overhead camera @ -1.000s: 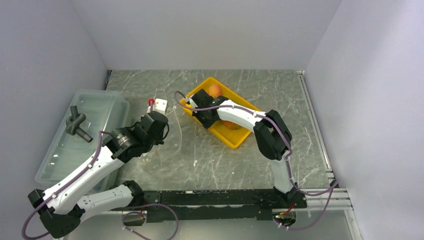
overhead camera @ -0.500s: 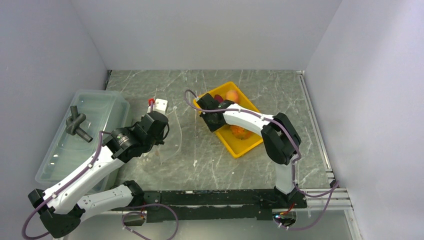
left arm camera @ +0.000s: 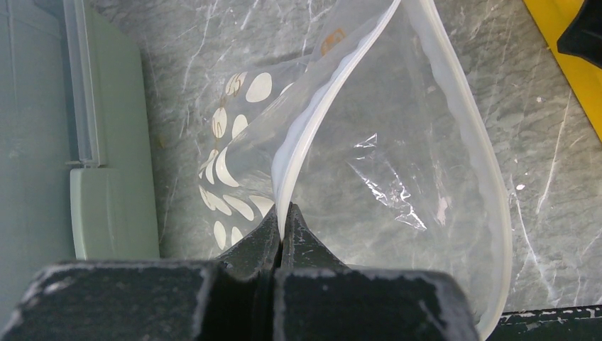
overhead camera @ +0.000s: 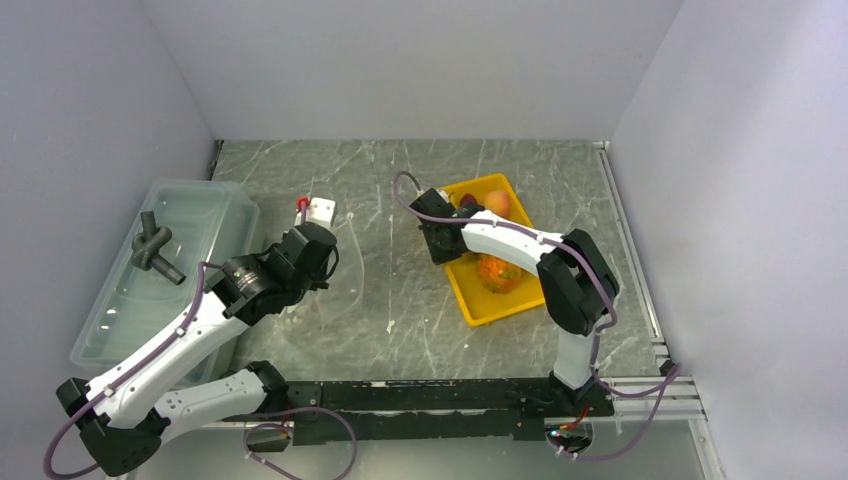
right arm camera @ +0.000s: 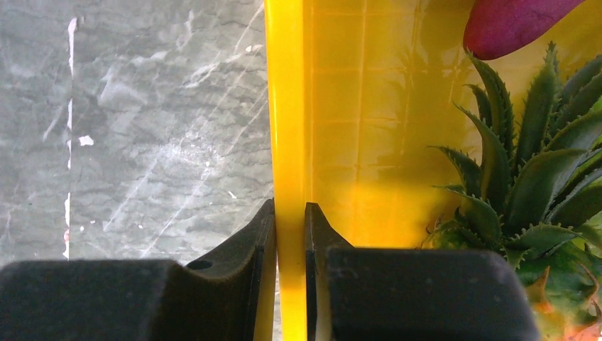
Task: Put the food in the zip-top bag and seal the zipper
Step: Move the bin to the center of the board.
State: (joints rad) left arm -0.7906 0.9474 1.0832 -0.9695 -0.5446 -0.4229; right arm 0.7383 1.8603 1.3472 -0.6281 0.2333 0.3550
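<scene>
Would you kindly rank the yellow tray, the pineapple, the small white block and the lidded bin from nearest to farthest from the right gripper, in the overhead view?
1. yellow tray: its wall is clamped in the right gripper.
2. pineapple: inside the tray, to the right.
3. small white block: left, mid-table.
4. lidded bin: far left.

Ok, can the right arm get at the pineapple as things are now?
Probably not yet: the right tool is shut on the wall of the yellow tray, so it must let go first. The pineapple lies uncovered just inside that wall.
</scene>
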